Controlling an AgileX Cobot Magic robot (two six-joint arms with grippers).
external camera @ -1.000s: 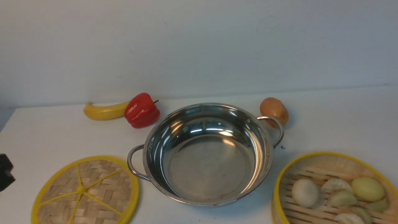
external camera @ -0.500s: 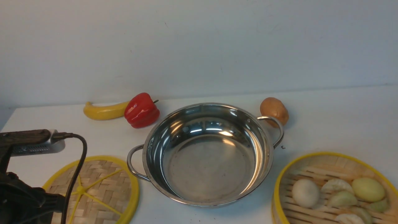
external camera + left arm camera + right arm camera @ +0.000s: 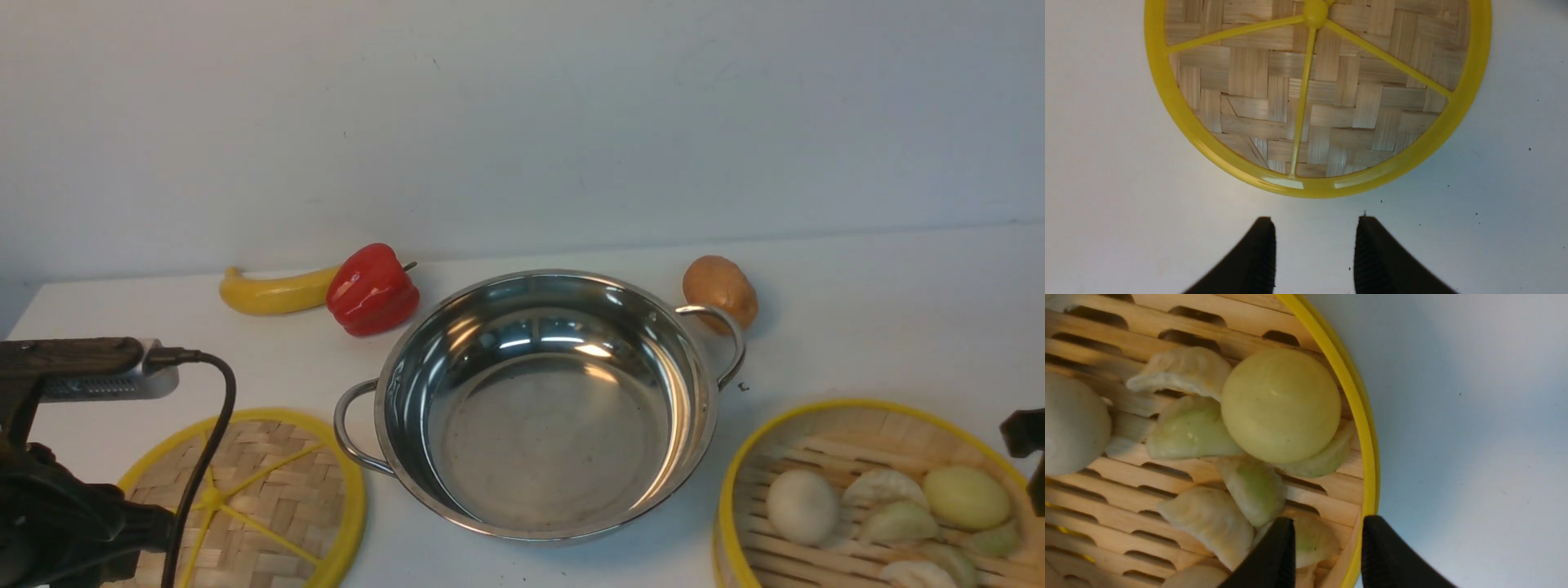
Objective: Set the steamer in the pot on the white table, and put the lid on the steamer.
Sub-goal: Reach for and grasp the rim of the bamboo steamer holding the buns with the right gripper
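My right arm [image 3: 1024, 437] has just slid into view; its jaws stand open astride the wall of the steamer [image 3: 1370, 457], right of the empty pot [image 3: 543, 441] on the tabletop [image 3: 857, 310]. The left jaws, open too, hover short of the lid [image 3: 1314, 102].

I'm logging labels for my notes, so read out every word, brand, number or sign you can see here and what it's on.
No readable text anywhere.
Pot, lid, steamer, banana, red pepper, potato: no print or label visible.
Small dark mark on the table beside the pot's handle: too small to tell whether it is a character.
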